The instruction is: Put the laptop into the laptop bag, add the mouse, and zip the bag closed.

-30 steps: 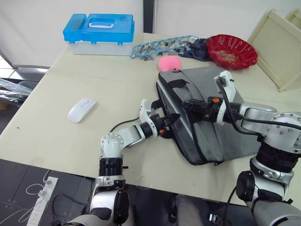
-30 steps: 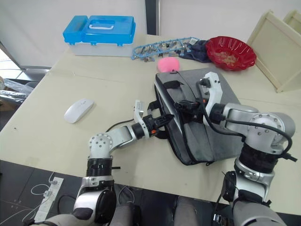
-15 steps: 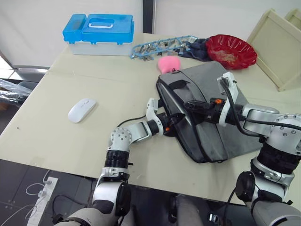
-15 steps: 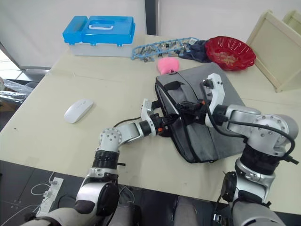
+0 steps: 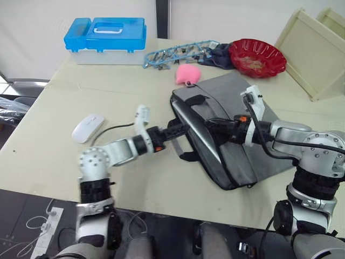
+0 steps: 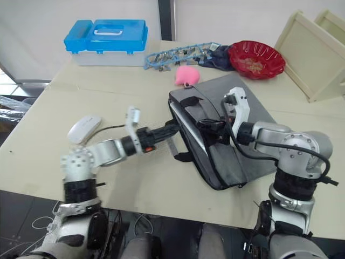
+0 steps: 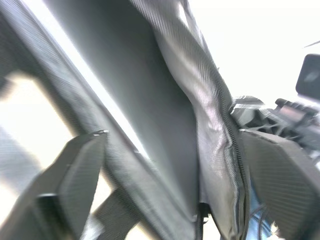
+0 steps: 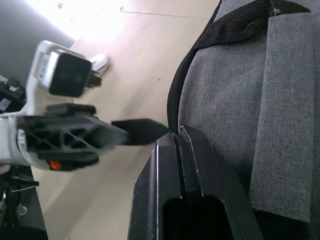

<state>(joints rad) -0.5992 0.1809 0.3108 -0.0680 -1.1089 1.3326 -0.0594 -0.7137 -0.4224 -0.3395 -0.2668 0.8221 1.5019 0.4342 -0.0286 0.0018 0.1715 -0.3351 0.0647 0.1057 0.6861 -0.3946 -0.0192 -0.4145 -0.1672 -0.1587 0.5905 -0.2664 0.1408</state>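
The left arm has swung its elbow wide, out toward the mouse's side of the laptop bag (image 5: 237,121). Its reach is now long and nearly straight, and the left gripper (image 5: 175,129) has stayed at the bag's open edge, right by the strap handle. Its claw is spread: in the wrist view the two fingers (image 7: 75,165) stand far apart with the bag's dark mouth and zipper seam running between them. From the other side the right gripper (image 5: 209,125) is still on the bag's top panel, just behind that same edge. Its fingers (image 8: 185,165) are pressed tight together against the black trim, though I can't tell whether any fabric is caught between them. A moment ago the top panel looked propped a little higher, and now it sits lower. The bag itself has hardly moved on the table (image 5: 135,178). The mouse (image 5: 87,127) is still out on the bare tabletop, well apart from the bag on the left arm's side, and nothing is touching it. So I'd say the mouse step hasn't started and the zip is plainly not run. With its elbow over that way, the left arm looks better placed to go and fetch the mouse. Whether the laptop is already inside the bag, I can't tell.
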